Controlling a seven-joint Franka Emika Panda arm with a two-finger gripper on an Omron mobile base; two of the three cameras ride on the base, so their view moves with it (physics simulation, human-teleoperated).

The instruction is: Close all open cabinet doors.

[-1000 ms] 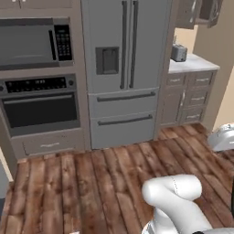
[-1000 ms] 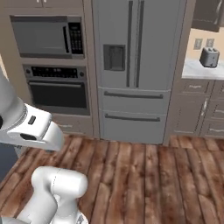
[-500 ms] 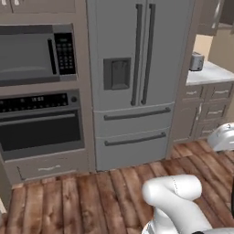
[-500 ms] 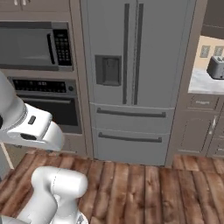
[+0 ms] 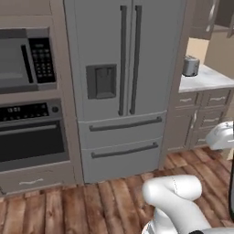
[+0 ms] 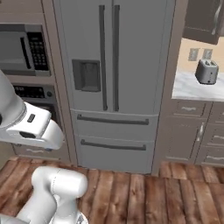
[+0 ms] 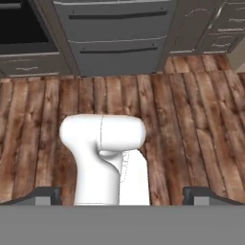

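A: Where are the cabinet doors (image 5: 208, 18) found?

B: At the upper right corner of the left base view, dark and seemingly swung out from the wall; in the right base view a dark panel is seen at the upper right, above the toaster (image 6: 206, 71). How far open it stands cannot be judged.

A: And beneath them?

B: The bench (image 5: 205, 78) carries the toaster, with drawers (image 5: 210, 98) below. To the left, the fridge (image 5: 121, 68) takes up the middle of the frame; further left, a microwave (image 5: 25, 59) is set above an oven (image 5: 29, 141).

A: The gripper (image 7: 122, 198)?

B: Its fingertips (image 7: 45, 197) are seen set wide apart at the bottom of the hand view, nothing between them. It is pointed at the floor (image 7: 191, 119), well apart from any door.

A: What could go wrong?

B: The doors are high and far to the right. If a reach is attempted from here, the toaster may be knocked, or the door edge missed and only partly shut.
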